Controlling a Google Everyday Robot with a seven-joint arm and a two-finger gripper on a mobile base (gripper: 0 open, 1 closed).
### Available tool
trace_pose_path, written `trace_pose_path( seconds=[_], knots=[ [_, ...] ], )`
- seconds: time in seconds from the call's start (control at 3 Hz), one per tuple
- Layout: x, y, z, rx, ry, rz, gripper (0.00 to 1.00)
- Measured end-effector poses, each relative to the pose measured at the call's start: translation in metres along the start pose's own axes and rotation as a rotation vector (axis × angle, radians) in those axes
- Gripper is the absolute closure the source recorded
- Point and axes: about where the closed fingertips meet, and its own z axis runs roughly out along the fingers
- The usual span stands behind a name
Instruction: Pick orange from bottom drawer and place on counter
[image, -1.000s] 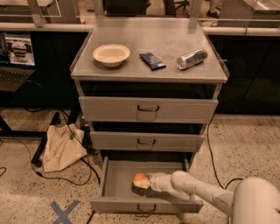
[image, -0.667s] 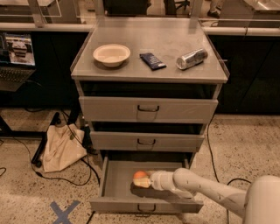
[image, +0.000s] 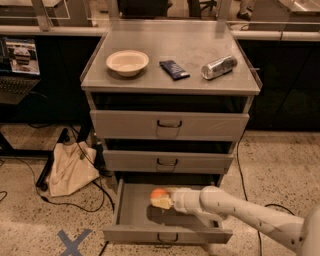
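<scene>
Pinching the round orange (image: 158, 192) in the tool (image: 161, 199), inside the open bottom drawer (image: 134, 212)

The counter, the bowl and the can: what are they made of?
The counter looks like dull grey metal, with a soft matte sheen. The bowl seems cream paper or plastic, unglossy. The can looks like aluminium, glinting. The pincer is at the orange in the bottom drawer.

Speckled terrazzo floor (image: 280, 160). Dark panels (image: 285, 85) behind back edge of bench (image: 125, 125), pale ledge (image: 280, 35) above. Cream cloth bag (image: 70, 170) on floor off left edge, black cables (image: 30, 187) beside it. Blue tape X (image: 72, 242) near front-left corner. Laptop (image: 17, 70) far left. Gripper (image: 162, 200) low at front edge.
</scene>
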Motion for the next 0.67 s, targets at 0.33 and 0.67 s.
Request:
trace_pose_path(
  seconds=[0.33, 0.67],
  knots=[
    [-0.035, 0.02, -0.025, -0.002, -0.023, -0.068, 1.0],
    [-0.085, 0.05, -0.064, 0.005, -0.045, -0.17, 1.0]
  ],
)
